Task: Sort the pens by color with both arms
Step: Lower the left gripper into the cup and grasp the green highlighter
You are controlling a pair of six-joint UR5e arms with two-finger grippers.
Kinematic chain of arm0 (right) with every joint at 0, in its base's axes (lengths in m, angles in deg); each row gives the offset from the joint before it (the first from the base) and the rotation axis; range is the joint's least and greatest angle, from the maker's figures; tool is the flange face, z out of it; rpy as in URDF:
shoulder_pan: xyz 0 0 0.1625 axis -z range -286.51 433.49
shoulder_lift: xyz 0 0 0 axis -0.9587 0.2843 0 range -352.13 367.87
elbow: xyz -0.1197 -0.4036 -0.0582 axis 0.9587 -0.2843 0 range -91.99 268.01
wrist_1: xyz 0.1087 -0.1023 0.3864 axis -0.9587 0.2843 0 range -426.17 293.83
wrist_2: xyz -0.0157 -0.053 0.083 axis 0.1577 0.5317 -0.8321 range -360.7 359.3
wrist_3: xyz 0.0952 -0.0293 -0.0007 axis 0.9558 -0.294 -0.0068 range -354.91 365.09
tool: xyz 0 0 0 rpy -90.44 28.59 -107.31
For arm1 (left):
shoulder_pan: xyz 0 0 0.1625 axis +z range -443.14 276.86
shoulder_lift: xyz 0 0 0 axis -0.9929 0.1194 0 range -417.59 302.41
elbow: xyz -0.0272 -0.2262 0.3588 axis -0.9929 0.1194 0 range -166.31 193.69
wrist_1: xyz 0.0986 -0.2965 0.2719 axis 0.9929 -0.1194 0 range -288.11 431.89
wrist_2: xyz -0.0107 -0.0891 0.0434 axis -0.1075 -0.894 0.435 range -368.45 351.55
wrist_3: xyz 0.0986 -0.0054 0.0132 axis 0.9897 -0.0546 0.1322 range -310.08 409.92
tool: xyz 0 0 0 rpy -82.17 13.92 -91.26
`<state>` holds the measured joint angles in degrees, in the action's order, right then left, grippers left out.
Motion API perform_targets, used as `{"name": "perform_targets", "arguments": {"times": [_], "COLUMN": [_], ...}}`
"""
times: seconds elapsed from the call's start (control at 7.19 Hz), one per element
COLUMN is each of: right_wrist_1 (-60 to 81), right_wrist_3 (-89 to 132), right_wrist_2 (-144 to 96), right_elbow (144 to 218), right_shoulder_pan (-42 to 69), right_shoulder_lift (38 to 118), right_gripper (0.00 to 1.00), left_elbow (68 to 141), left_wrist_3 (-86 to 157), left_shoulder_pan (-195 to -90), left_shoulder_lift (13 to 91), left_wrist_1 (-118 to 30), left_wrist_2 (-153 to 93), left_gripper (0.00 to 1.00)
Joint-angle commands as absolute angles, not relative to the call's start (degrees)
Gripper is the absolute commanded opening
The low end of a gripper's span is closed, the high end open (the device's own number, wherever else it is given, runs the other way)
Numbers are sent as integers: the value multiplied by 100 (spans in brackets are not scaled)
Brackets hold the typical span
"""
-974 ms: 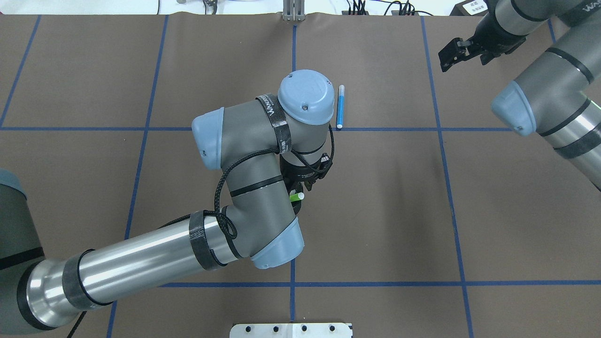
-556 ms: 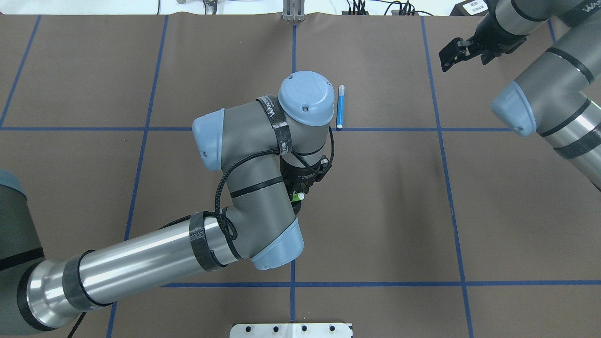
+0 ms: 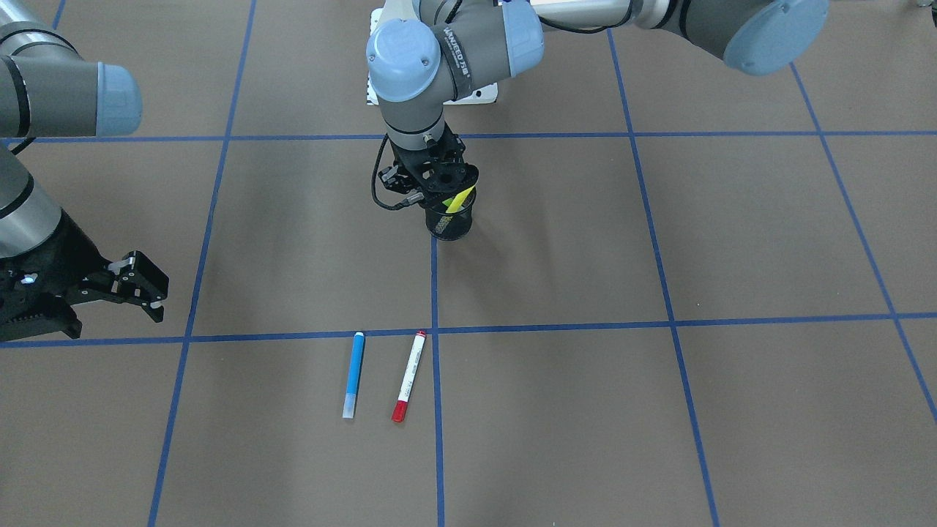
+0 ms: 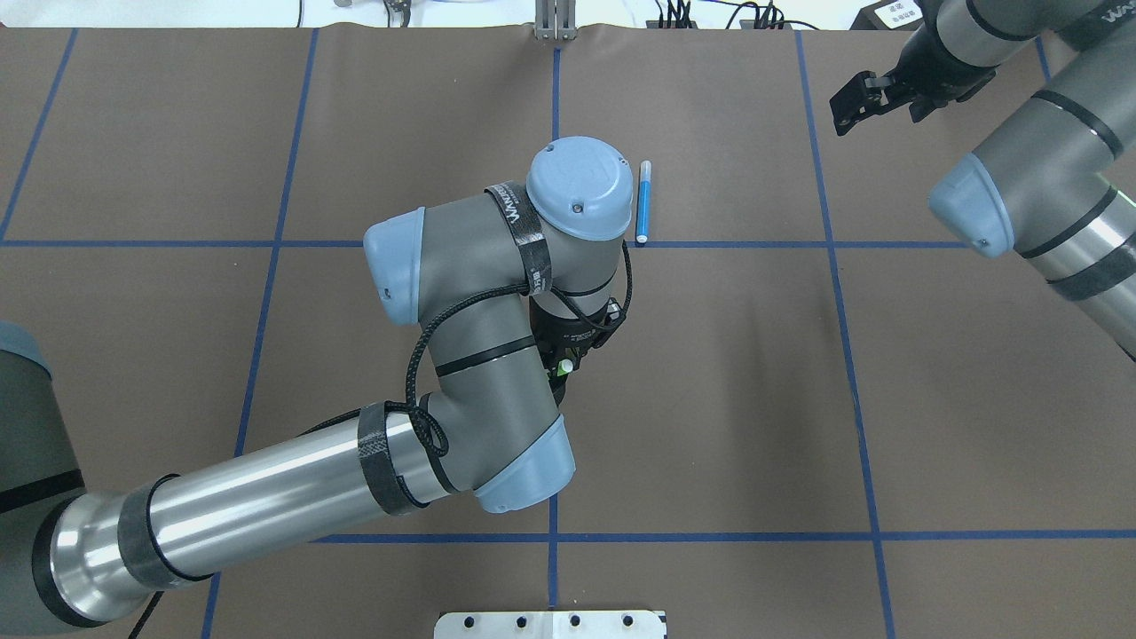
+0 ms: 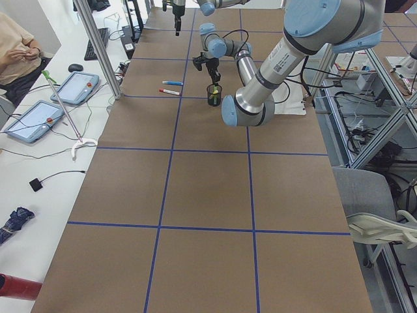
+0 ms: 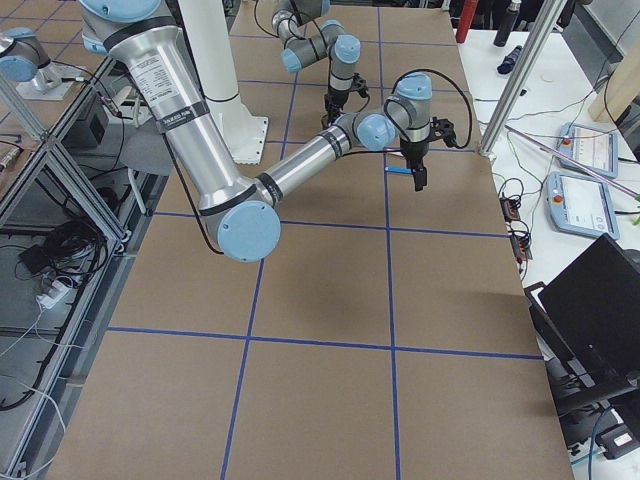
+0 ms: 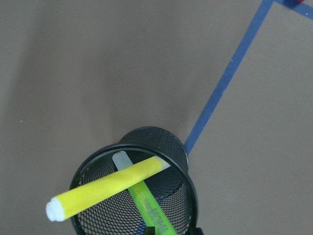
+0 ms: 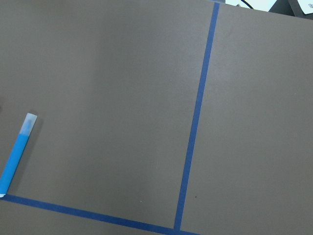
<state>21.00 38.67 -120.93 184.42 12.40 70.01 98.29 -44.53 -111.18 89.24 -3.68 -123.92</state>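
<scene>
At a different slant than a second ago, the green pen (image 7: pixel 146 200) has turned in the black mesh cup (image 7: pixel 156 139), with less of it showing beside the wrist in the overhead view. In the left wrist view it leans in the cup, pale end down, crossed by the yellow pen (image 7: pixel 107 188), whose upper end juts past the rim at the lower left. The left gripper (image 3: pixel 446 192) hangs directly over the cup, upper middle of the front-facing view; whether its fingers clasp the green pen or have let go cannot be told. The blue pen (image 3: pixel 353 375) and the white pen with red cap (image 3: pixel 408 376) lie side by side, not touching, in the lower middle, just below a blue tape line (image 3: pixel 659 323) on the brown table (image 3: pixel 659 424). The right gripper (image 3: pixel 157 296) hovers at the left edge, fingers spread, grasping nothing.
</scene>
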Motion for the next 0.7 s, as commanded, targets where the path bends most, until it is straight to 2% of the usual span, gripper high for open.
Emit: {"name": "perform_targets", "arguments": {"times": [0.0, 0.56], "right_wrist_1": [2101, 2101], "right_wrist_3": [3867, 3867], "right_wrist_2": [-12093, -12093], "right_elbow": [18443, 18451], "right_shoulder_pan": [1240, 1231], "right_shoulder_lift": [7001, 7010], "right_gripper": [100, 100], "left_elbow": [9859, 10061], "left_wrist_3": [-4456, -4447], "left_shoulder_pan": [-11092, -11092], "left_shoulder_lift": [8919, 8919], "left_wrist_1": [-361, -309], "left_wrist_2": [-12385, -12367], "left_gripper": [34, 23]}}
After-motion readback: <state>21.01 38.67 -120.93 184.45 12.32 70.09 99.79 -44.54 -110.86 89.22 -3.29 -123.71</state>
